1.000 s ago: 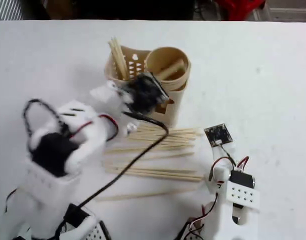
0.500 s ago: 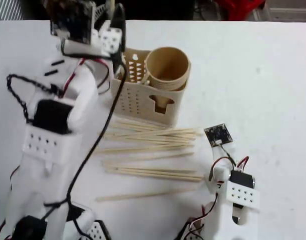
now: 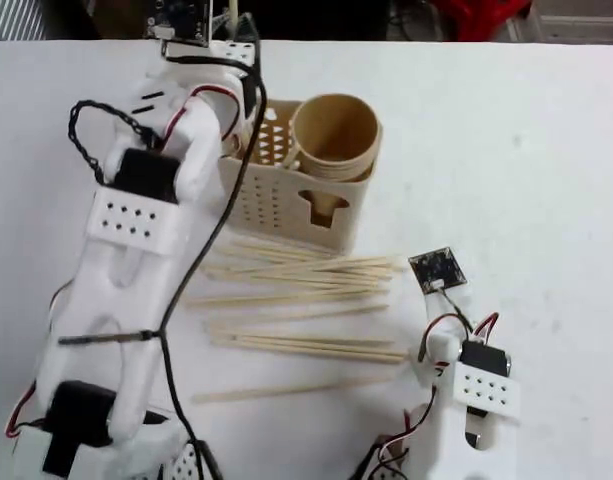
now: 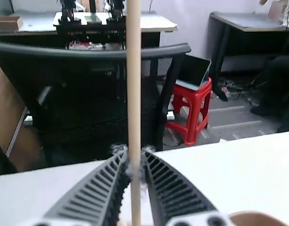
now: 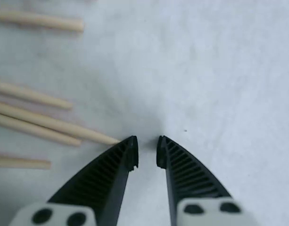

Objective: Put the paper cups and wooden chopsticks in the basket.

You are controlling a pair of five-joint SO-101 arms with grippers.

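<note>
Chopstick (image 4: 133, 70) upright, pinched in my left gripper (image 4: 134, 162) at far side of basket (image 3: 276, 205) | paper cups (image 3: 336, 135) in basket | loose chopsticks (image 3: 306, 285) on table (image 3: 506, 150) | right gripper (image 5: 147, 151) near their ends, I see fingers slightly apart, empty

White table (image 3: 546, 150); black chair (image 4: 64, 94); red stool (image 4: 191, 110)

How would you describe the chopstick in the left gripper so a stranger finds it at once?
Start at the basket in the middle of the table, with paper cups in it. Just beyond its far side is the left gripper. The chopstick clamped in it stands upright, while the loose chopsticks lie flat on the table.
</note>
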